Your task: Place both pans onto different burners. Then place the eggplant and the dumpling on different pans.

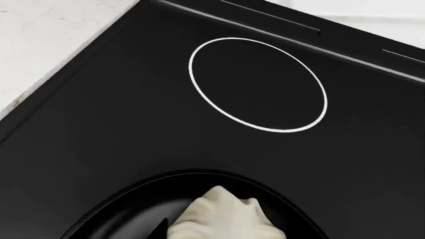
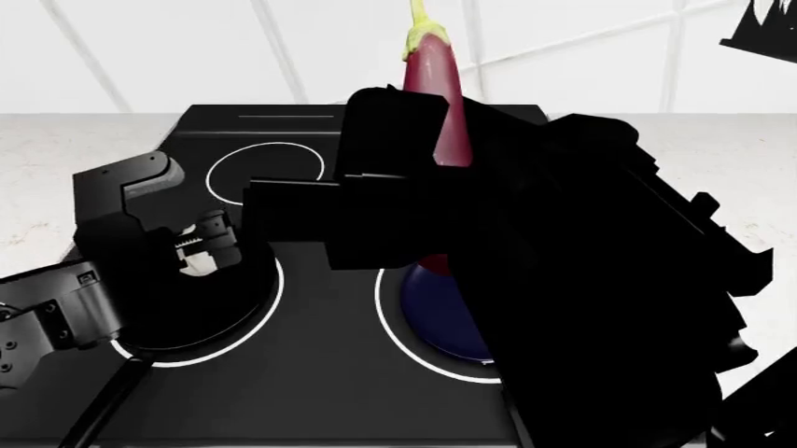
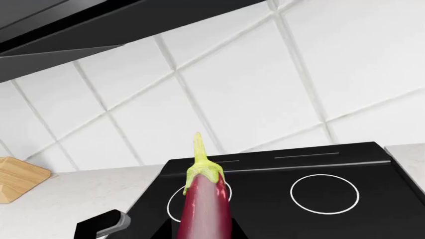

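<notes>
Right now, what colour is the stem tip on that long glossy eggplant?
Pale yellow-green, atop the glossy purple eggplant; it shows best in the right wrist view.

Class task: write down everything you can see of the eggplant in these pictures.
The eggplant is slim and glossy, dark reddish-purple with a pale yellow-green cap and stem tip. It stands nearly upright, stem uppermost, lifted in the air above the cooktop. Its lower part is hidden behind the right arm, whose pincer evidently holds it, though the grip itself cannot be seen. In the head view it rises above the navy blue pan sitting on the right-hand burner. The right wrist view shows its upper part against the white tiled wall.
</notes>
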